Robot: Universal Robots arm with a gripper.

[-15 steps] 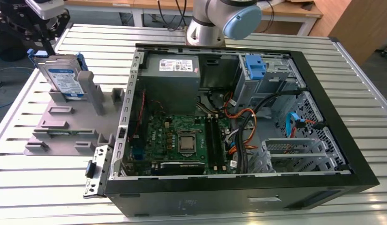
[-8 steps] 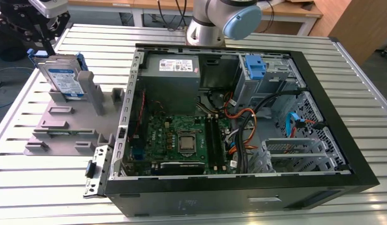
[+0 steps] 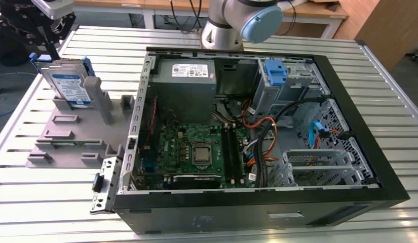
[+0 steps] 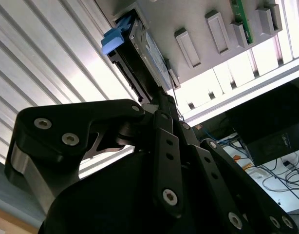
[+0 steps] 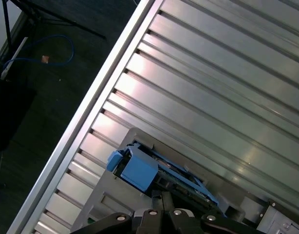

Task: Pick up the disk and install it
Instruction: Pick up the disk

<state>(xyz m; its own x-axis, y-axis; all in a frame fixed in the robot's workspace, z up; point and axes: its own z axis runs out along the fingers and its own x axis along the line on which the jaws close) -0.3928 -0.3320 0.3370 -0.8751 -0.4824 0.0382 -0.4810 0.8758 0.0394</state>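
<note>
Exterior view: gripper (image 3: 50,48) poised just above the disk (image 3: 68,83), which stands upright on edge in the grey holder (image 3: 77,129) on the slatted table (image 3: 33,202), beside the open computer case (image 3: 379,152), on the exterior view's left. Gripper spread or pressed together: cannot tell. Second wrist view: gripper (image 4: 160,95) close against the disk's (image 4: 144,53) end.

Disk (image 3: 69,87) upright in rack (image 3: 67,139) (on table (image 3: 46,217)), exterior view's left of computer case (image 3: 263,215).
</note>
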